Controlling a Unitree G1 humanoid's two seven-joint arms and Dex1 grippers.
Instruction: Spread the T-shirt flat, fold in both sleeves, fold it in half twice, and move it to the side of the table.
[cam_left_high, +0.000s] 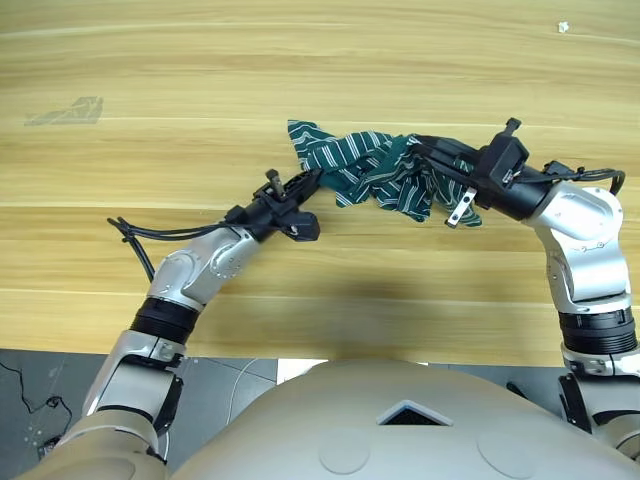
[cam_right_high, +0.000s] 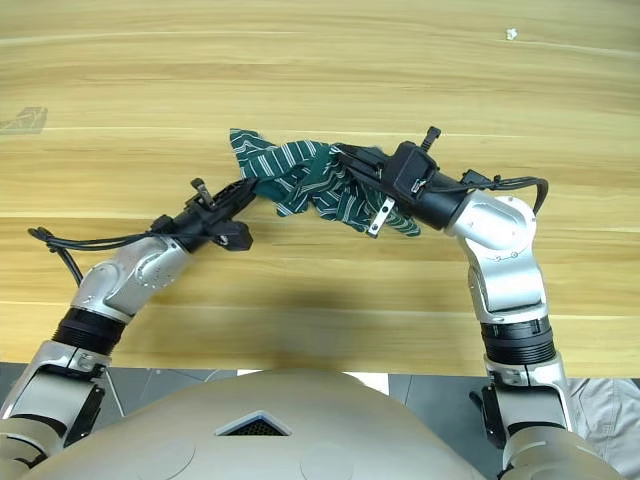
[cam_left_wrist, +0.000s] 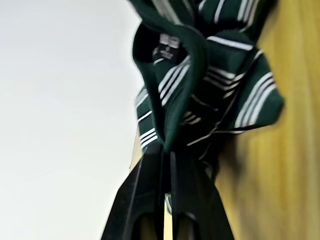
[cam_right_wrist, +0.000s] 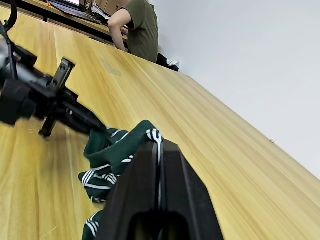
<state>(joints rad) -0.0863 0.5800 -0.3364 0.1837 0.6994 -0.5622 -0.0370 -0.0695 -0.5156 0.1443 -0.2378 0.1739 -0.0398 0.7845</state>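
A dark green T-shirt with white stripes (cam_left_high: 375, 168) hangs bunched between my two grippers over the wooden table (cam_left_high: 300, 60). From the left, my left gripper (cam_left_high: 314, 178) is shut on the shirt's ribbed collar (cam_left_wrist: 172, 85), and the fabric (cam_left_wrist: 235, 100) hangs crumpled beyond its tips (cam_left_wrist: 166, 151). From the right, my right gripper (cam_left_high: 422, 146) is shut on another bunched edge of the shirt (cam_right_wrist: 120, 150). My right wrist view has that gripper's tips (cam_right_wrist: 159, 145) pinching striped cloth, with the left gripper (cam_right_wrist: 97, 126) farther off. One corner of the shirt (cam_left_high: 298, 132) points toward the far side.
A small white scrap (cam_left_high: 563, 27) lies at the far right of the table. A faint grey patch (cam_left_high: 66, 111) marks the wood at the far left. Bare wood stretches on all sides of the shirt, and the table's front edge (cam_left_high: 300, 355) runs close to me.
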